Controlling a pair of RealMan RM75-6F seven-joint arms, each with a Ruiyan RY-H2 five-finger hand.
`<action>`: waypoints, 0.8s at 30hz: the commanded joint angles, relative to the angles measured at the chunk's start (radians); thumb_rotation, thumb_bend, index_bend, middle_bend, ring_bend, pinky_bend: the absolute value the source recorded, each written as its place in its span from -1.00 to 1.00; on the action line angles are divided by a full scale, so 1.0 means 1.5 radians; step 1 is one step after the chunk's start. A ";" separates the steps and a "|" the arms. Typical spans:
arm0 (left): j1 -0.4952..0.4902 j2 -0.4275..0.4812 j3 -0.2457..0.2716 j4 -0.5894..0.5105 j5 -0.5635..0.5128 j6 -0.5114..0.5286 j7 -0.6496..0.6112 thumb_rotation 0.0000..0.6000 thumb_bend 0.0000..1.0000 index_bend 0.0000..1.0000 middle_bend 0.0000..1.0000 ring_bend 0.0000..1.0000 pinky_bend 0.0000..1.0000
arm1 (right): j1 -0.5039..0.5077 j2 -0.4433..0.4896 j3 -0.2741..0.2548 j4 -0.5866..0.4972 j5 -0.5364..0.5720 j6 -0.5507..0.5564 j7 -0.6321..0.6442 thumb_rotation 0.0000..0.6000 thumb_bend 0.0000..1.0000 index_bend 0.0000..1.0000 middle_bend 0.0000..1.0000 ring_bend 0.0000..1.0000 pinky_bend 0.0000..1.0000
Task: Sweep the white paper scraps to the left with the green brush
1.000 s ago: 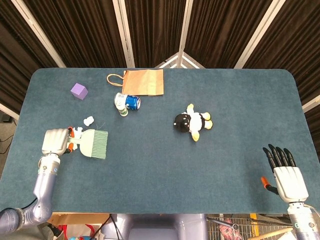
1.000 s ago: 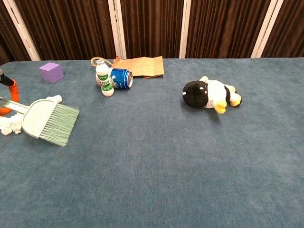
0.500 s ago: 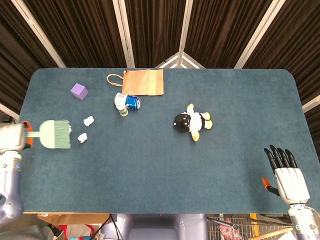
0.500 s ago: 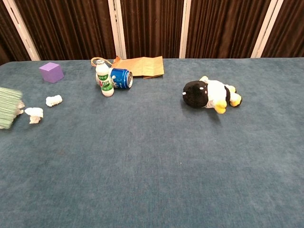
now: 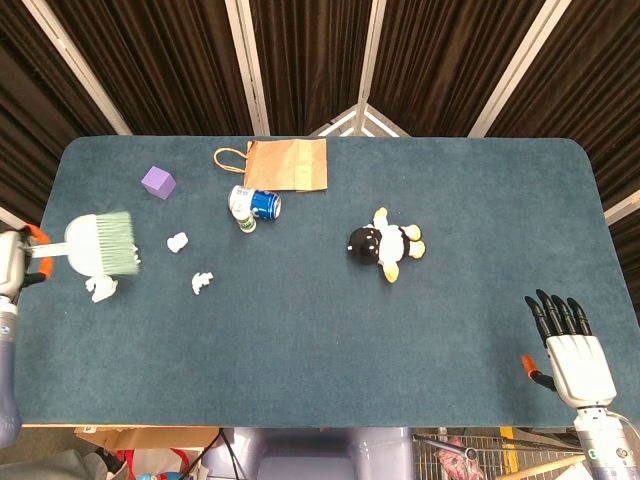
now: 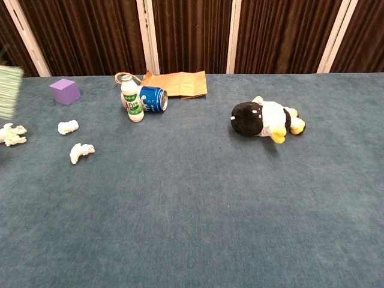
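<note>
On the blue carpeted counter (image 5: 320, 320), dark curtains behind.
Your left hand (image 5: 8, 272) grips the green brush (image 5: 100, 245) beside four paper scraps (image 5: 202, 282); your right hand (image 5: 570, 345) lies spread, holding nothing.

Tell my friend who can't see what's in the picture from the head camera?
The left hand holds a green brush at the table's left edge, above four white paper scraps. Farther back sit a purple cube, a paper bag, a blue can and a plush toy; the right hand rests open.
</note>
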State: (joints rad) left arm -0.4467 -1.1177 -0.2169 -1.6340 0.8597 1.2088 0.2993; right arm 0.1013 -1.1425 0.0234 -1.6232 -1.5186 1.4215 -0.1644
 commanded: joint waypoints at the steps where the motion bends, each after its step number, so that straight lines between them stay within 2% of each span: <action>1: 0.002 -0.022 0.029 -0.079 0.063 0.017 0.021 1.00 0.46 0.55 1.00 1.00 1.00 | 0.001 0.000 0.000 0.000 0.001 -0.001 0.001 1.00 -0.36 -1.00 -1.00 -1.00 -0.98; 7: -0.013 -0.112 0.073 -0.154 0.099 0.020 0.098 1.00 0.40 0.52 1.00 1.00 1.00 | -0.001 0.002 0.001 0.002 0.002 0.000 0.004 1.00 -0.36 -1.00 -1.00 -1.00 -0.98; 10: -0.019 -0.170 0.091 -0.162 0.099 0.024 0.140 1.00 0.22 0.39 1.00 1.00 1.00 | -0.001 0.002 0.001 0.003 0.004 -0.001 0.007 1.00 -0.36 -1.00 -1.00 -1.00 -0.98; 12: -0.021 -0.209 0.102 -0.160 0.093 0.029 0.168 1.00 -0.11 0.15 1.00 1.00 1.00 | -0.001 0.004 0.002 0.003 0.004 0.000 0.008 1.00 -0.36 -1.00 -1.00 -1.00 -0.98; 13: -0.021 -0.220 0.107 -0.159 0.090 0.028 0.174 1.00 -0.20 0.09 1.00 1.00 1.00 | -0.001 0.004 0.002 0.003 0.005 0.001 0.009 1.00 -0.36 -1.00 -1.00 -1.00 -0.98; 15: -0.020 -0.239 0.119 -0.156 0.086 0.029 0.191 1.00 -0.56 -0.11 1.00 1.00 1.00 | -0.002 0.005 0.002 0.004 0.006 0.001 0.012 1.00 -0.36 -1.00 -1.00 -1.00 -0.98; 17: -0.018 -0.245 0.132 -0.151 0.088 0.030 0.207 1.00 -0.81 -0.28 1.00 1.00 1.00 | -0.002 0.006 0.003 0.004 0.006 0.002 0.014 1.00 -0.36 -1.00 -1.00 -1.00 -0.98; 19: -0.015 -0.241 0.144 -0.150 0.092 0.035 0.220 1.00 -0.94 -0.40 1.00 1.00 1.00 | -0.003 0.007 0.003 0.004 0.007 0.004 0.016 1.00 -0.36 -1.00 -1.00 -1.00 -0.97; 22: -0.002 -0.209 0.152 -0.159 0.115 0.056 0.214 1.00 -0.98 -0.59 0.79 0.86 0.96 | -0.004 0.011 0.004 0.003 0.008 0.005 0.020 1.00 -0.36 -1.00 -1.00 -1.00 -0.98; 24: 0.014 -0.175 0.155 -0.166 0.146 0.075 0.179 1.00 -0.98 -0.77 0.33 0.48 0.71 | -0.005 0.011 0.004 0.003 0.008 0.005 0.020 1.00 -0.36 -1.00 -1.00 -1.00 -0.98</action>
State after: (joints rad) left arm -0.4508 -1.4291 0.0070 -1.8708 1.0345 1.2891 0.6138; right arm 0.0944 -1.1254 0.0295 -1.6196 -1.5070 1.4300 -0.1342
